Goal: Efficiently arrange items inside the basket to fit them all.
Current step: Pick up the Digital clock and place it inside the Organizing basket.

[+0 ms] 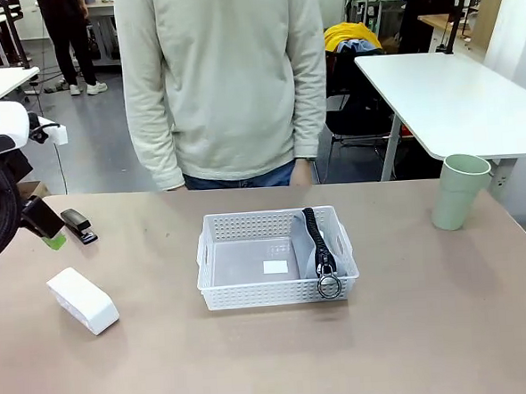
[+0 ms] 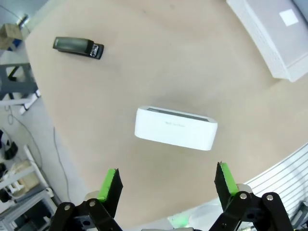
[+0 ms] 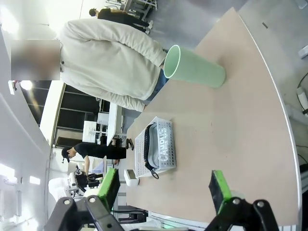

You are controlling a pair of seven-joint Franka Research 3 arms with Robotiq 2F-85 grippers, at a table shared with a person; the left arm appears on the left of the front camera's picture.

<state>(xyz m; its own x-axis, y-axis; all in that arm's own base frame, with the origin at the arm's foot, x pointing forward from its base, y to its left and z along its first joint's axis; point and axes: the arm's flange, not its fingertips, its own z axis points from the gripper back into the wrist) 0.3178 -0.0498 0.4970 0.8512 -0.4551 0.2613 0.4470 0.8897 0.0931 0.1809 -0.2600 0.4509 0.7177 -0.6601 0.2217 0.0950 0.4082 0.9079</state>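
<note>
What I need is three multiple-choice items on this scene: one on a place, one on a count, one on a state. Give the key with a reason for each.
1. Where is the grey zip pouch?
A. inside the basket, at its right end
B. beside the basket
C. in a gripper

2. How many items lie or stand on the table outside the basket?
A. one
B. two
C. three

3. How does the left gripper stand?
A. open and empty
B. shut and empty
C. shut on an item

Key:
1 A: in the front view the pouch leans along the basket's right wall.
2 C: the white rounded block, the small black stapler and the pale green cup are all on the table.
3 A: its green pads stand wide apart, gripping nothing.
</note>
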